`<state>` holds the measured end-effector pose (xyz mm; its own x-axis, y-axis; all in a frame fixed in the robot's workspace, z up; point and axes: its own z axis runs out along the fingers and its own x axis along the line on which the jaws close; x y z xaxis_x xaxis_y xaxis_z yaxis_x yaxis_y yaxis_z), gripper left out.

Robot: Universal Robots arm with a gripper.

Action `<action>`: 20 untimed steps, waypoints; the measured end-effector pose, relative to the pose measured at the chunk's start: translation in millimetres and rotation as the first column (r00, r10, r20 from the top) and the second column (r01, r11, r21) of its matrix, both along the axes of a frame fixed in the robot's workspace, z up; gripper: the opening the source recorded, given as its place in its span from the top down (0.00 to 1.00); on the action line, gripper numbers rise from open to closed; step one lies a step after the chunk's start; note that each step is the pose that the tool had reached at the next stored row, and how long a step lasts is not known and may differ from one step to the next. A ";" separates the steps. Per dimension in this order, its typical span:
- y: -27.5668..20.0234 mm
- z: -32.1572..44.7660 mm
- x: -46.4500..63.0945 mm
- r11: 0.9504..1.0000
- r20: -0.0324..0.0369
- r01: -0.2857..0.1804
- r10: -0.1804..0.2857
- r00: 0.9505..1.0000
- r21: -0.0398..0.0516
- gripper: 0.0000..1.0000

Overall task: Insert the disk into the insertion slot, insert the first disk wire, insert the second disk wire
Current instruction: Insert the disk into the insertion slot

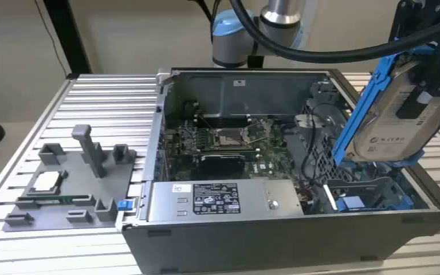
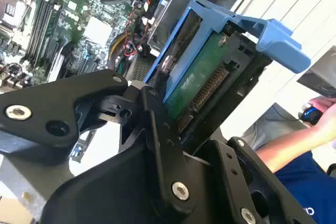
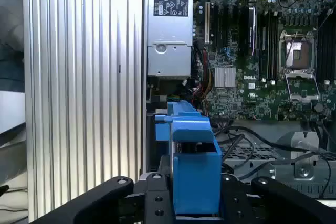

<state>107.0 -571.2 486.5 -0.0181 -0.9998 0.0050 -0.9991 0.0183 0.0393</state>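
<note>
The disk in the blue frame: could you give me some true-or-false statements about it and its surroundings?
1. The end effector holds the disk. True.
2. The disk sits in its slot. False: it hangs in the air above the open computer case.
3. The circuit board lies exposed. True.
4. In the exterior view, the grey tray lies right of the case. False: left of it.

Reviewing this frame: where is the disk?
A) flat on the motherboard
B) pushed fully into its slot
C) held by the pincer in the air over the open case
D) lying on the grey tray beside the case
C: the pincer grips the disk with its blue frame, tilted, above the slot and not seated in it.
</note>
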 end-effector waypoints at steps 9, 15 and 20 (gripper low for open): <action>0.0 0.1 0.0 1.000 0.000 0.000 0.000 1.000 0.000 1.00; -0.4 -1.8 0.0 1.000 0.000 -0.001 0.001 1.000 0.002 1.00; -3.2 -9.3 1.6 1.000 0.000 -0.001 0.001 1.000 0.012 1.00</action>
